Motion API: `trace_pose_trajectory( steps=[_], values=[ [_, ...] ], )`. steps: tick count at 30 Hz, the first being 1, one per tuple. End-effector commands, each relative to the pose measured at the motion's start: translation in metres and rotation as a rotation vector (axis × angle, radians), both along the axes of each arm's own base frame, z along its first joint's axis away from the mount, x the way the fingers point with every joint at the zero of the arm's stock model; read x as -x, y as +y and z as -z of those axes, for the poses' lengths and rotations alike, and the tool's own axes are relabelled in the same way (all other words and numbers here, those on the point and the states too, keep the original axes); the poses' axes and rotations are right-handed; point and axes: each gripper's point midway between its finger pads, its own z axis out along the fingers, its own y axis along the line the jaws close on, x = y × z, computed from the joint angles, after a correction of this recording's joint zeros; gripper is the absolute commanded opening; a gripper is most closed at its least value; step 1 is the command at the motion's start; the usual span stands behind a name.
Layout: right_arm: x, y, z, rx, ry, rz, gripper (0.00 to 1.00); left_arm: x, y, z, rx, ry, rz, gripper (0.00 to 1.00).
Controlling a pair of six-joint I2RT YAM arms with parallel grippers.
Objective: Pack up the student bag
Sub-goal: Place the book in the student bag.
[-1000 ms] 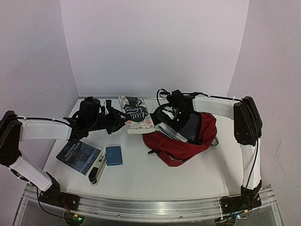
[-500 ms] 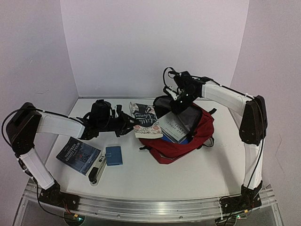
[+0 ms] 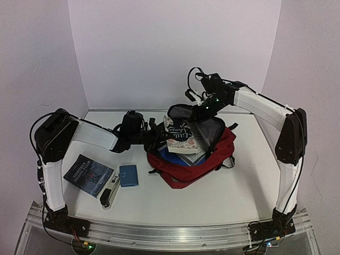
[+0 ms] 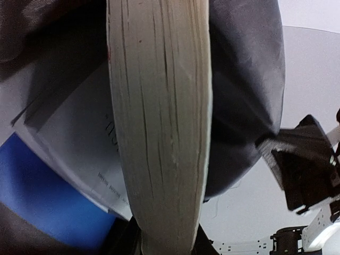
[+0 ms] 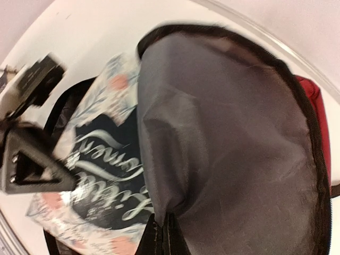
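The student bag (image 3: 204, 159) lies on the table (image 3: 212, 204) right of centre, its mouth open toward the left arm. The right gripper (image 3: 204, 108) is pressed together on the edge of the bag's grey-lined flap (image 5: 212, 133) and holds that flap raised above the opening. The left gripper (image 3: 160, 137) is clamped on the near edge of a floral book (image 3: 183, 139). This book sits tilted in the mouth of the bag, under the raised flap. The left wrist view shows its page edge end-on, with a white book (image 4: 79, 133) and a blue item (image 4: 42, 202) inside the bag beside it. On the left part of the table, apart from the bag, lie a dark blue book (image 3: 88, 174), a small blue case (image 3: 128, 175) and a black-and-white device (image 3: 110, 195).
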Motion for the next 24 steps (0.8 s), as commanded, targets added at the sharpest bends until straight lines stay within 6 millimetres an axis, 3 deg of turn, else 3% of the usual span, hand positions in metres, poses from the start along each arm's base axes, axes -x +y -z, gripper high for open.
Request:
trace_pose_trajectory(
  steps=[1, 6, 12, 16, 22, 24],
  values=[
    [0.029, 0.021, -0.057, -0.149, -0.041, -0.076, 0.00, -0.045, -0.019, -0.069, 0.136, -0.189, -0.095, 0.00],
    [0.024, 0.035, -0.070, -0.217, -0.026, -0.054, 0.00, -0.067, -0.047, -0.056, 0.129, -0.180, -0.161, 0.00],
    [0.010, 0.040, -0.067, -0.218, -0.034, -0.023, 0.00, -0.055, -0.095, -0.036, 0.094, -0.153, -0.094, 0.00],
    [0.011, 0.035, -0.058, -0.200, -0.022, -0.030, 0.00, -0.046, -0.093, -0.025, 0.073, -0.127, -0.072, 0.00],
    [0.018, 0.033, -0.054, -0.173, -0.040, -0.086, 0.00, -0.015, -0.095, -0.034, 0.055, -0.151, 0.086, 0.00],
    [0.017, 0.027, -0.053, -0.157, -0.050, -0.081, 0.00, -0.004, -0.088, -0.040, 0.057, -0.168, 0.111, 0.00]
  ],
)
